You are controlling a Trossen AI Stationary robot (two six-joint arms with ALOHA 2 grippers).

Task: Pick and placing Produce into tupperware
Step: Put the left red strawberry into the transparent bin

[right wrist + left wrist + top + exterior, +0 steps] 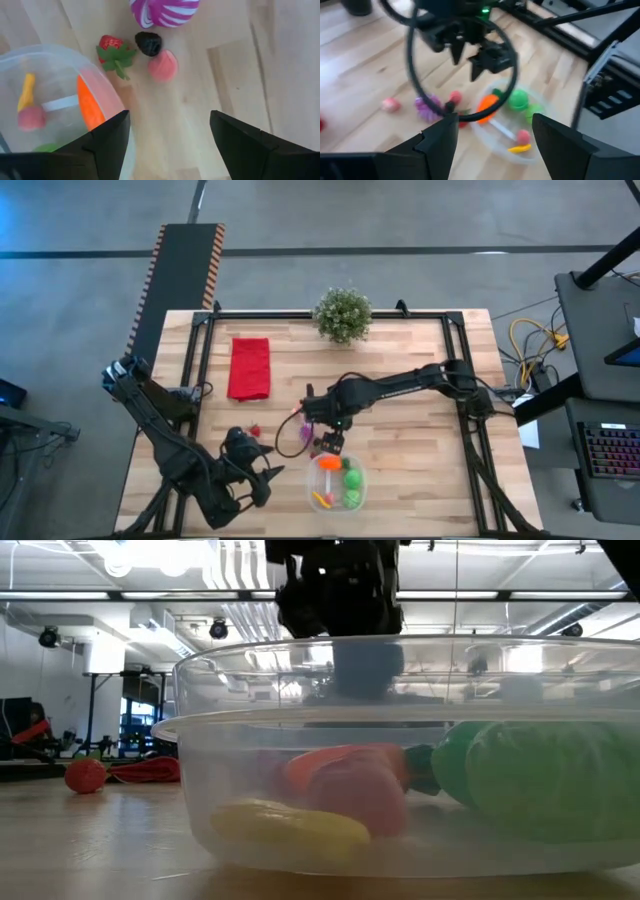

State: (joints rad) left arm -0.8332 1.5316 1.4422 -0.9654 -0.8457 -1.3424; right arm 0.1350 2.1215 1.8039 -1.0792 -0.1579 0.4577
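Note:
The clear tupperware (336,484) stands near the table's front edge. It holds the orange carrot (331,466), two green balls (352,479), a yellow piece (26,91) and a pink piece (31,119). My right gripper (328,444) hangs open and empty over the tub's far left rim (100,85). A strawberry (113,50), a dark piece (148,43), a pink piece (162,66) and a purple-and-white striped piece (164,11) lie on the wood beside the tub. My left gripper (264,476) is open and empty, left of the tub. In its wrist view (492,140) a purple cluster (427,106) shows.
A red folded cloth (249,367) lies at the far left and a potted plant (343,314) stands at the far edge. A small red piece (255,430) lies left of the tub. Black frame rails (462,370) run along the table's sides.

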